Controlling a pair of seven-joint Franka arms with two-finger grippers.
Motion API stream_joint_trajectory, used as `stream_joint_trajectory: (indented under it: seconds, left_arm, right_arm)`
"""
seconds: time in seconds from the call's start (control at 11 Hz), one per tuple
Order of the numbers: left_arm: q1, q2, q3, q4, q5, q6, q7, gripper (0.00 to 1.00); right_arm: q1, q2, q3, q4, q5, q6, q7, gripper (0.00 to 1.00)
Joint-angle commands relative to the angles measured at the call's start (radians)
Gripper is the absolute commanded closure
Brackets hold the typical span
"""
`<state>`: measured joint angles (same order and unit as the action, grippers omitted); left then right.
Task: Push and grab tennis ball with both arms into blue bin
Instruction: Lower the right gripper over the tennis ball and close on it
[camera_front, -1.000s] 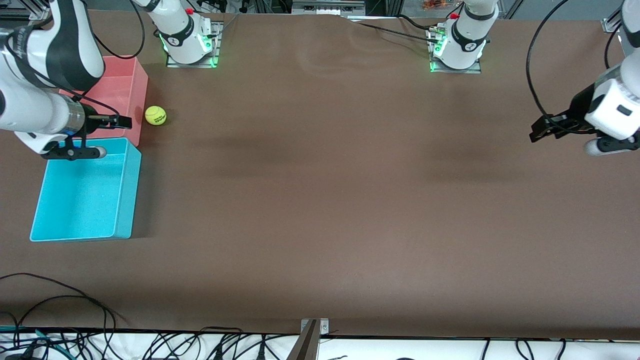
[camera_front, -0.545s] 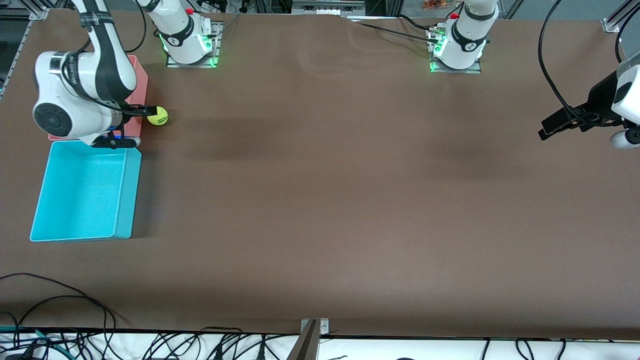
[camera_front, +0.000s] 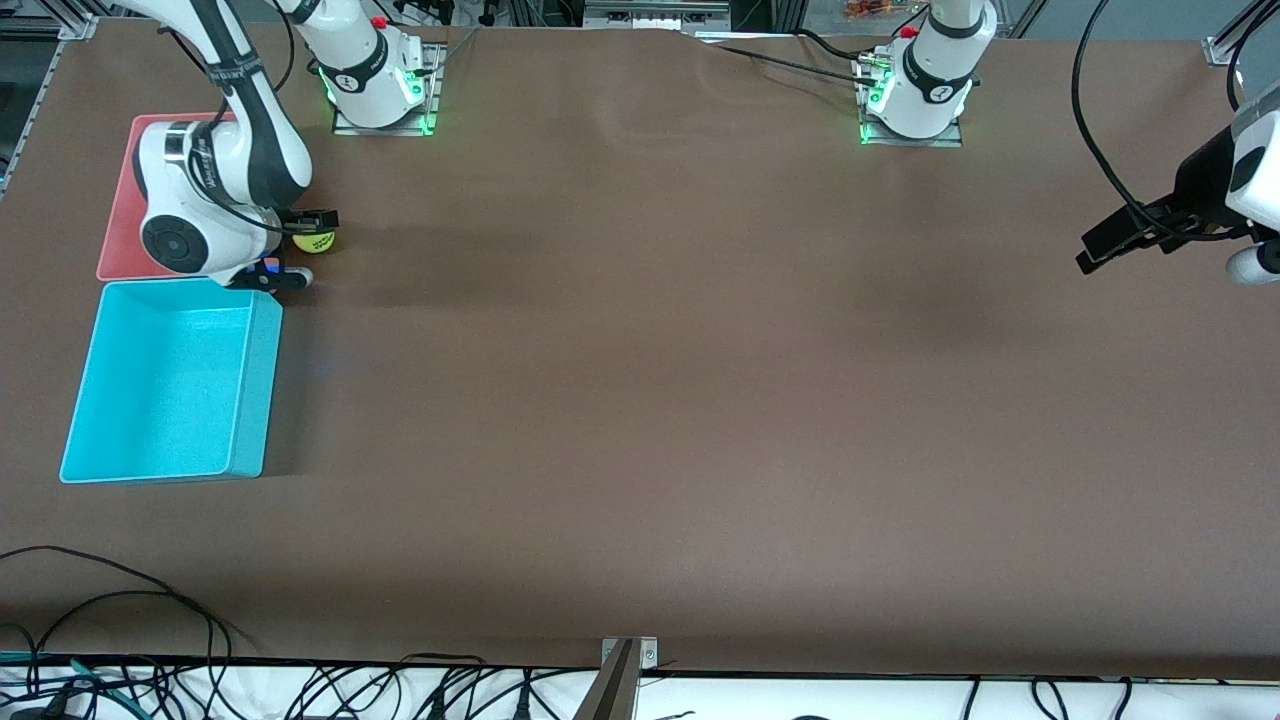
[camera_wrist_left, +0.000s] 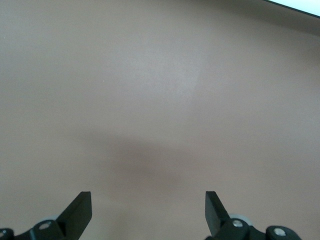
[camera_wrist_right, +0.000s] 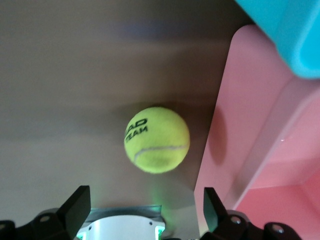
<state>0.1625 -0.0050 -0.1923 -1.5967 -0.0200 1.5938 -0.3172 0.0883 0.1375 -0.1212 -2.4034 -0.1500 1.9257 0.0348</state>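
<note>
Front view: the tennis ball (camera_front: 314, 241) rests on the brown table (camera_front: 660, 380) just beside the pink bin (camera_front: 125, 215), toward the right arm's end of the table and farther from the camera than the blue bin (camera_front: 170, 385), which holds nothing that can be seen; the ball's delivery, by this evidence, is not yet done. The right gripper (camera_front: 300, 248) hangs directly over the ball with its fingers spread apart and nothing grasped, so the stage appears to be the approach before a grab, with the lift and the drop into the blue bin left to do. The left gripper (camera_front: 1115, 240) waits over bare table at the left arm's end, well apart from the ball. Left wrist view: the left gripper (camera_wrist_left: 148, 212) shows both black fingertips (camera_wrist_left: 80, 210) released and wide, with only table surface between them. Right wrist view: the right gripper (camera_wrist_right: 145, 212) stands wide open, the tennis ball (camera_wrist_right: 157, 139) centred past its fingertips (camera_wrist_right: 77, 205) and untouched, close to the pink bin wall (camera_wrist_right: 250, 130); a corner of the blue bin (camera_wrist_right: 290, 30) shows at the edge. The ball bears black print reading "HEAD" above "TEAM"; no other writing is legible.
</note>
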Motion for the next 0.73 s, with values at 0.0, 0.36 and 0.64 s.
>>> stream_joint_trajectory:
  seconds: [0.0,0.36,0.64]
  left_arm:
    - [-0.153,-0.006,0.127,0.009,0.000,-0.011,-0.043,0.00]
    - [-0.221,-0.007,0.200,0.009,0.021,0.008,-0.039,0.00]
    - [-0.227,-0.009,0.205,0.011,0.043,0.008,-0.039,0.00]
  right_arm:
    - [-0.001,0.062,-0.018,-0.002,-0.057,0.074,0.025,0.00]
    - [-0.001,0.100,-0.018,-0.013,-0.057,0.108,0.027,0.00]
    - [-0.001,0.129,-0.017,-0.013,-0.056,0.131,0.039,0.00]
